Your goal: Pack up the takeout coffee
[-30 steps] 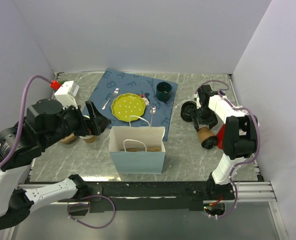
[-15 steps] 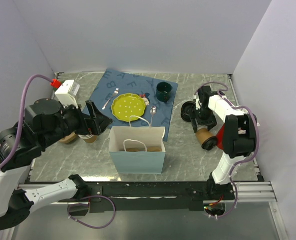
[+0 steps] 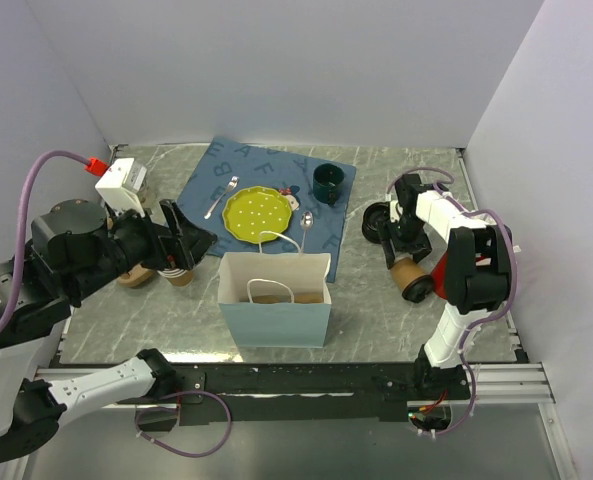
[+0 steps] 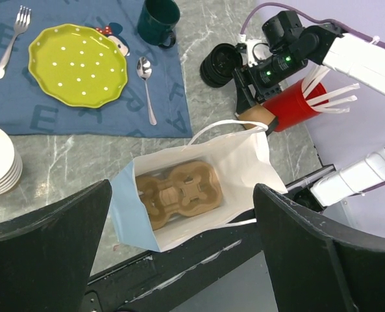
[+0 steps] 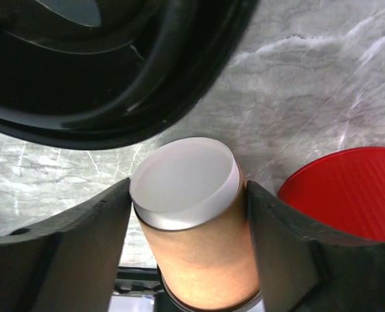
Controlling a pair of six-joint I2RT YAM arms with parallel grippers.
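Two arms, two different jobs. The step in hand is the grasp, and it belongs to the right side. The takeout coffee (image 3: 410, 273) lies tipped at the right of the surface (image 3: 156, 320) with its black lid toward the near edge. It is just beside a red cup (image 4: 295, 109) of white straws and near a black round object (image 3: 377, 222). The right pincer (image 5: 187, 201) is closed to a middling width around the cup's brown wall. In the right wrist view its fingers (image 5: 82, 247) sit against both flanks, and the cup's pale base faces the camera. How firm that hold is I cannot tell.

The left pincer (image 4: 182, 188) hangs wide and empty above the paper bag (image 3: 276, 322). The bag stands open mid-surface, well apart from the coffee. A brown moulded carrier (image 4: 179, 195) lies flat in the bottom of the bag with its wells bare.

By my reading nothing is packed yet. The next move calls for lifting the coffee clear of the red cup and its straws and turning it so the lid sits on top. It then has to be carried leftward over the bag's mouth and lowered into one well of the carrier. The bag's thin walls and looped handles could catch a finger — a straight descent seems wise. The left arm looks well placed to steady the bag if it shifts.
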